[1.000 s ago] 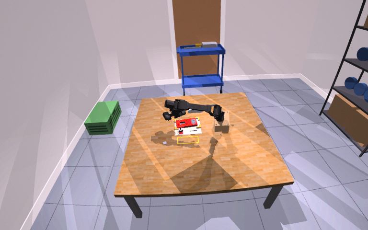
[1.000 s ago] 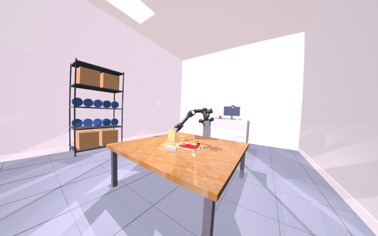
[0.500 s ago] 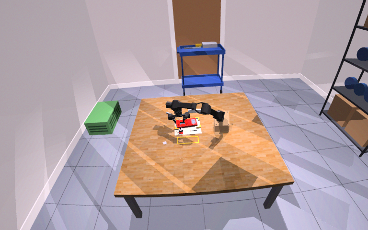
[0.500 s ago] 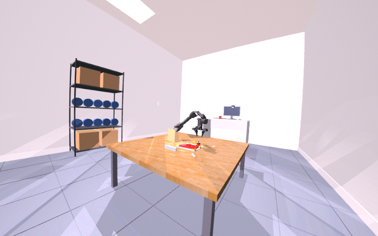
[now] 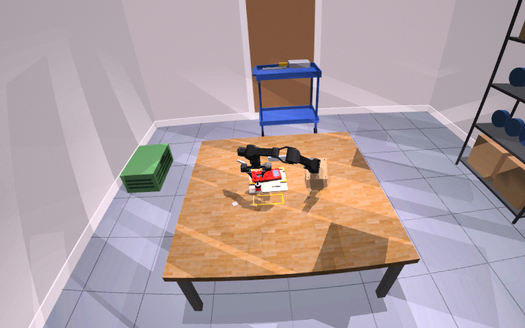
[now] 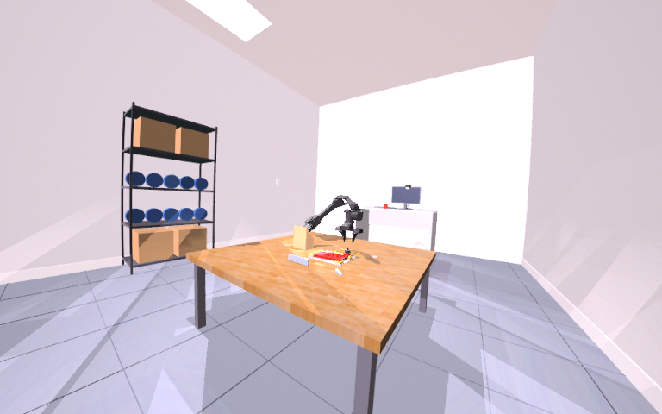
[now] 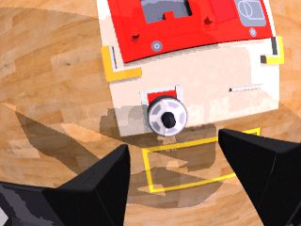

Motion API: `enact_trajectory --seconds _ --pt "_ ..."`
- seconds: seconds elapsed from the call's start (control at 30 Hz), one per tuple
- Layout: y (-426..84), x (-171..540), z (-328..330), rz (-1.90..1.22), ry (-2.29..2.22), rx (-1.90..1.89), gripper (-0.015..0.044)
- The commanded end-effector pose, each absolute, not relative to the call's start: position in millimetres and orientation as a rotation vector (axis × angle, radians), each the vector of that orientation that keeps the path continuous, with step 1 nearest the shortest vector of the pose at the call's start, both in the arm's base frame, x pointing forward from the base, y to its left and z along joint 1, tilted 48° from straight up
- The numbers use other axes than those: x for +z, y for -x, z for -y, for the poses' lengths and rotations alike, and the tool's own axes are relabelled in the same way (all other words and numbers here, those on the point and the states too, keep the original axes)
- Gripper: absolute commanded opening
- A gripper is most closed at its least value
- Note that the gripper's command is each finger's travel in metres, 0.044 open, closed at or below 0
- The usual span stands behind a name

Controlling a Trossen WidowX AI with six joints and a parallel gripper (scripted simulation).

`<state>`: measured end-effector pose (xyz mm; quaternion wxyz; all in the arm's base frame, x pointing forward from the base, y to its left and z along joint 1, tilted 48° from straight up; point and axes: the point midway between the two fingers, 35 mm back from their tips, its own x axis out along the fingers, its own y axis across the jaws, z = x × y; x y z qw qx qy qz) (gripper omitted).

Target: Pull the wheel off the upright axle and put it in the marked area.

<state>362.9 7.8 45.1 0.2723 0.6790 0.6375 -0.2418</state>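
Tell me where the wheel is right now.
In the wrist view, the wheel is on the white board, near its edge, between the red plate and the yellow outline.

The rack (image 5: 506,91) (image 6: 171,116) carries four brown boxes (image 5: 487,155) (image 6: 156,134), two at the top and two at the bottom, and ten blue round pieces (image 5: 500,118) (image 6: 171,181), five in each of two rows. There is one bench (image 5: 286,236) (image 6: 312,287) (image 7: 42,56), one black arm (image 5: 266,152) (image 6: 321,216), one wheel (image 5: 258,186) (image 6: 347,250) (image 7: 181,118) and one yellow outline (image 5: 253,200) (image 7: 148,170). Around them I count one blue cart (image 5: 288,73), one green crate (image 5: 145,158) and one monitor (image 6: 406,195).
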Motion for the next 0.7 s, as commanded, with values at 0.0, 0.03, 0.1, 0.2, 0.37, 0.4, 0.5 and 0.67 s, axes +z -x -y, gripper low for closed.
enact_trajectory --seconds 0.0,0.03,0.1,0.2,0.37,0.4,0.5,0.67 --pt "-363 31 -25 -1.729 -1.827 -0.654 0.0300" --pt "-364 27 -30 -1.729 -1.827 -0.653 0.0300" --pt "-364 19 -38 -1.729 -1.828 -0.653 0.0300" --pt "-365 8 -51 -1.731 -1.829 -0.651 0.0300" --pt "-365 2 -57 -1.732 -1.830 -0.649 0.0300" --pt "-365 2 -57 -1.732 -1.830 -0.649 0.0300" --pt "-365 5 -54 -1.734 -1.821 -0.651 0.0221" --pt "-365 5 -54 -1.734 -1.821 -0.651 0.0168"
